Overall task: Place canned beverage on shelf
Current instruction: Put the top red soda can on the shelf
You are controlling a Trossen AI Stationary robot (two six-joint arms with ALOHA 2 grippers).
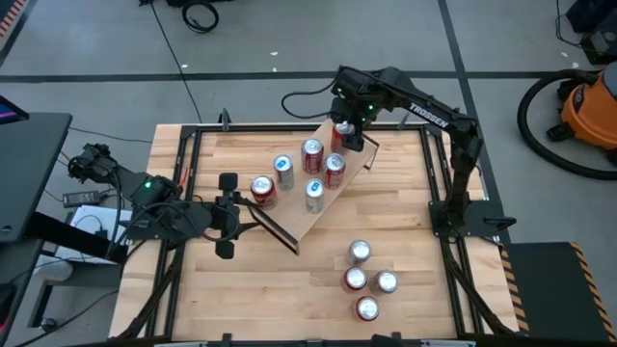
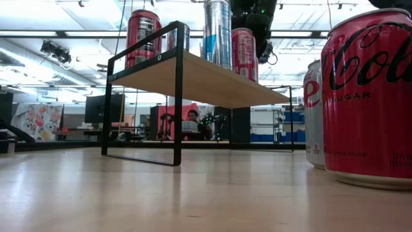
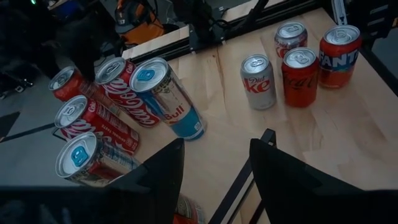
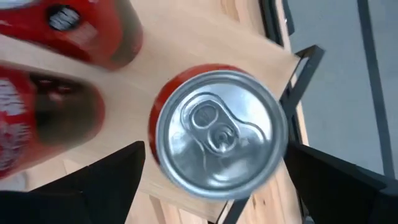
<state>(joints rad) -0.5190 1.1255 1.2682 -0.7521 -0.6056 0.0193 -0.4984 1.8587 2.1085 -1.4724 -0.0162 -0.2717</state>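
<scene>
Six cans [image 1: 312, 154] stand on the shelf [image 1: 339, 193]; four cans [image 1: 359, 253] stand on the table [image 1: 241, 289] beside it.

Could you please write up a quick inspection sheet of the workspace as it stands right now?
Surface: slatted wooden table, bare between can groups.
Job's things: shelf set diagonally, carrying six cans; red can at its far end.
Clutter: four cans standing on the table.
Grippers: right gripper above the red can, jaws open; left gripper by the shelf's near end, holding nothing.
Cables: black cable on the floor.
Surroundings: orange vacuum.
</scene>
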